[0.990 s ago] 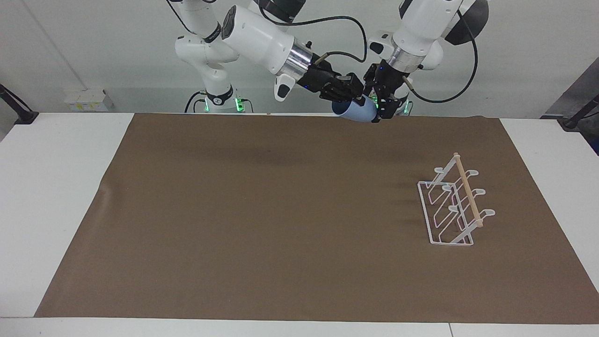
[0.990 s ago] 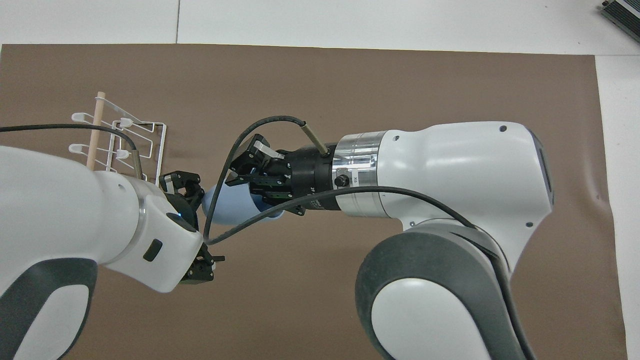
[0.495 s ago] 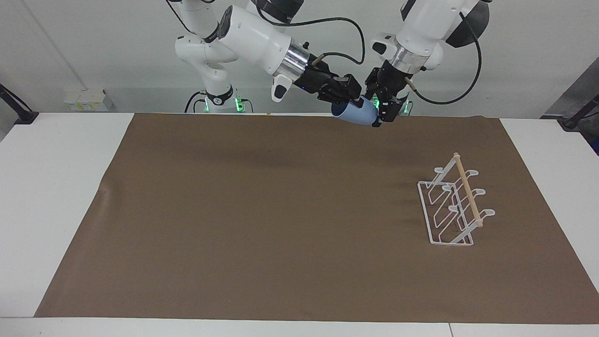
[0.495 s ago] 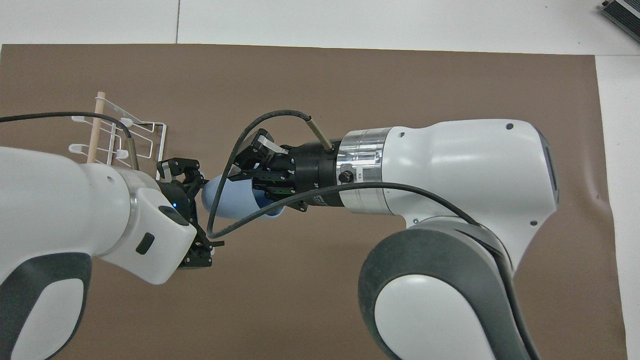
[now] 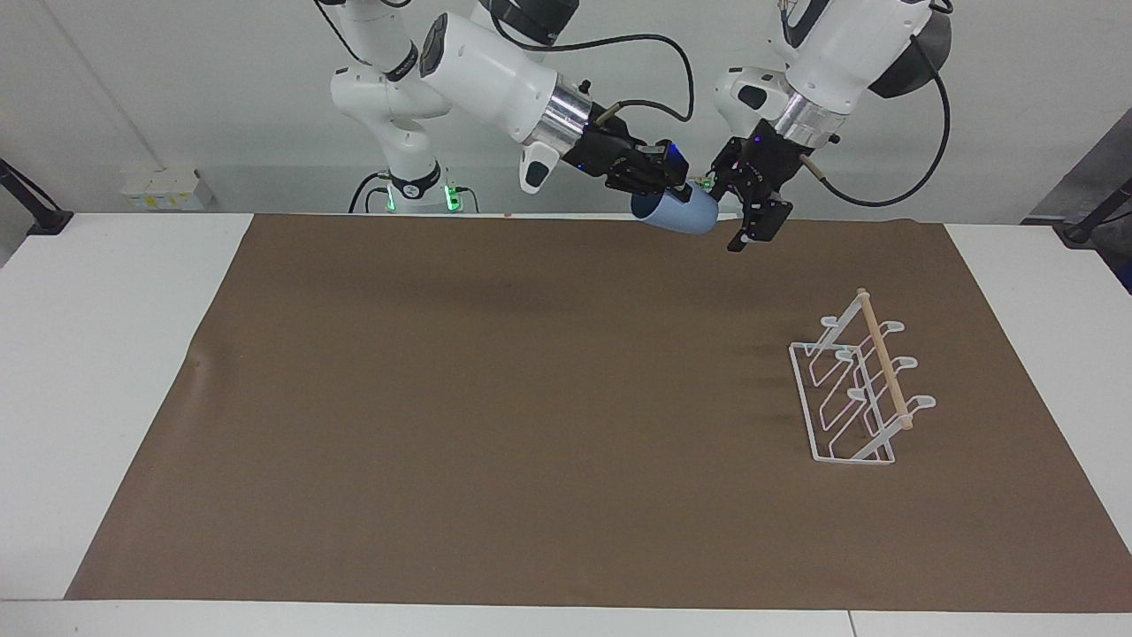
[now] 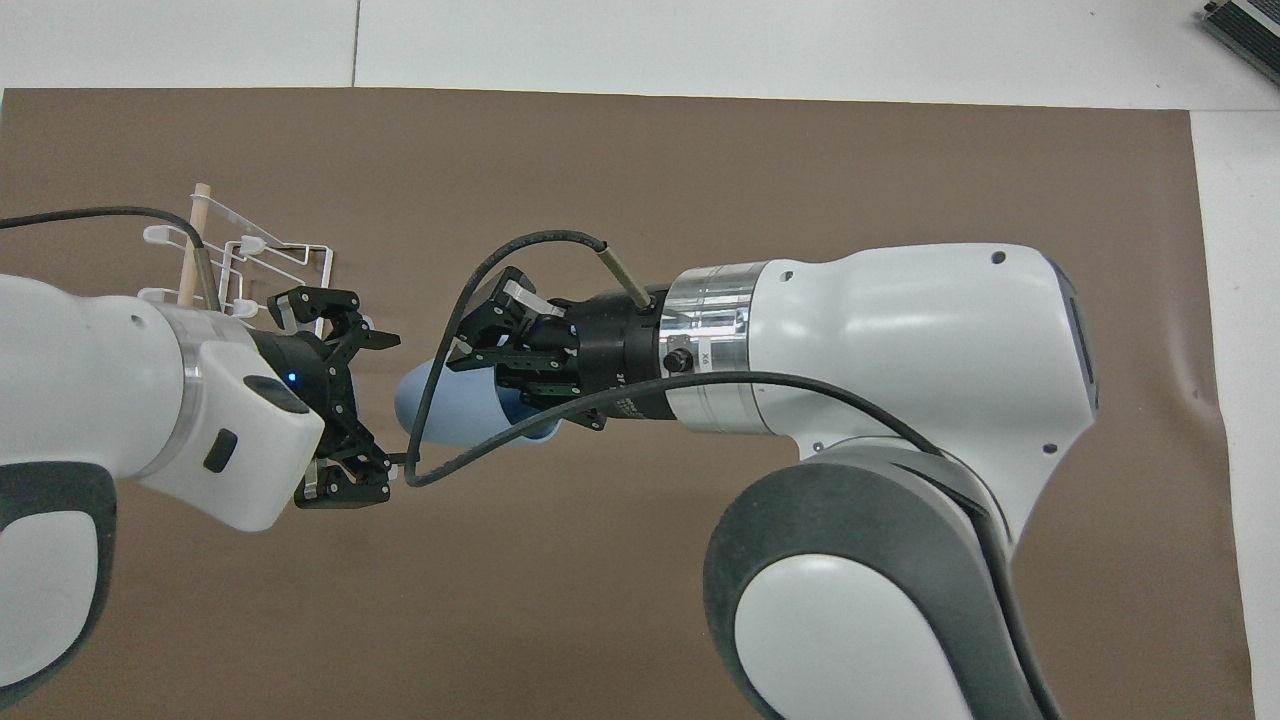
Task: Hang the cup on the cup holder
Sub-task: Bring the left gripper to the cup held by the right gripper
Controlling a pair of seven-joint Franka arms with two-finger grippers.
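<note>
The light blue cup [image 5: 676,213] [image 6: 449,406] hangs on its side in the air over the mat. My right gripper [image 5: 670,182] [image 6: 505,375] is shut on the cup at its rim end. My left gripper [image 5: 727,214] [image 6: 378,415] is open just off the cup's closed base, with a small gap to it and nothing between its fingers. The white wire cup holder [image 5: 851,395] [image 6: 262,262] with its wooden rod stands on the mat toward the left arm's end, and no cup is on it.
A brown mat [image 5: 495,407] covers most of the white table [image 5: 97,354]. The right arm's black cable [image 6: 470,300] loops over the cup. In the overhead view the left arm's wrist covers part of the cup holder.
My left gripper, still open, has drawn back from around the cup's base toward the left arm's end. The right gripper still holds the cup in almost the same place.
</note>
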